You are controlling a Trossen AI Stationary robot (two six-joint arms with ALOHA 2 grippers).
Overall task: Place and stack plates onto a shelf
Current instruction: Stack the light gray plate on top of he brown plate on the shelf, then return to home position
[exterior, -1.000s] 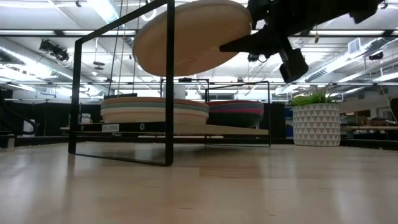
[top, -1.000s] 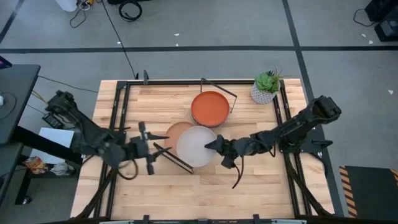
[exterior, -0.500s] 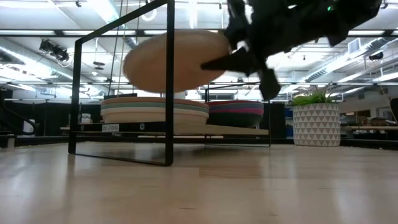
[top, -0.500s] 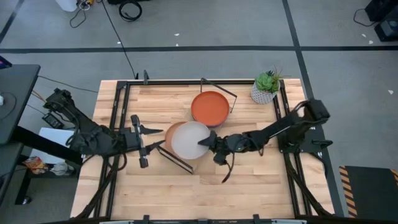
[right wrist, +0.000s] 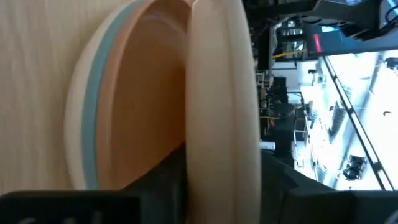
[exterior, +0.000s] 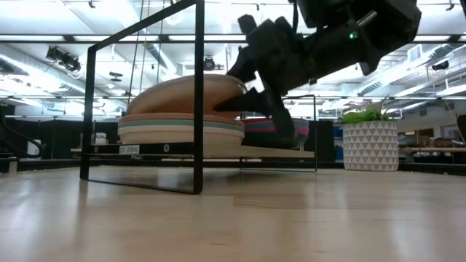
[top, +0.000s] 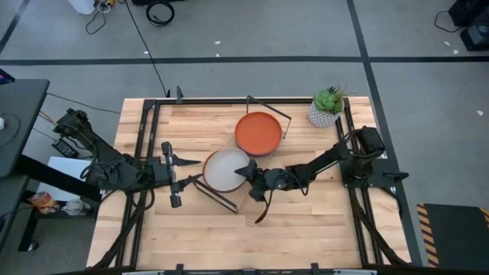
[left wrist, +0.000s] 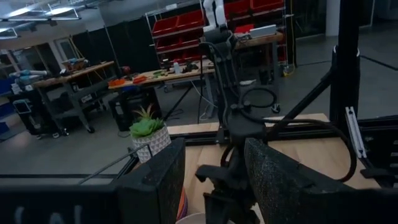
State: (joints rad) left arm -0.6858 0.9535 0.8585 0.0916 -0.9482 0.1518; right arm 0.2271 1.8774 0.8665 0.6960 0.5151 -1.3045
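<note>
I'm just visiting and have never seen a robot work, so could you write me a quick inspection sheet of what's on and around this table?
Surface: planked wooden table, bare at the front.
Job's things: cream plate tilted, being lowered onto the near stack on the shelf; orange plate tops the other stack.
Clutter: potted plant at a far corner.
Grippers: right pincer opening at the cream plate's rim; left pincer open, beside the shelf, holding nothing.
Cables: black cords on the floor beyond the table.
Surroundings: workshop with benches and red bins; no people seen.

Grey floor (top: 252,38) — workshop benches (left wrist: 81,78)
</note>
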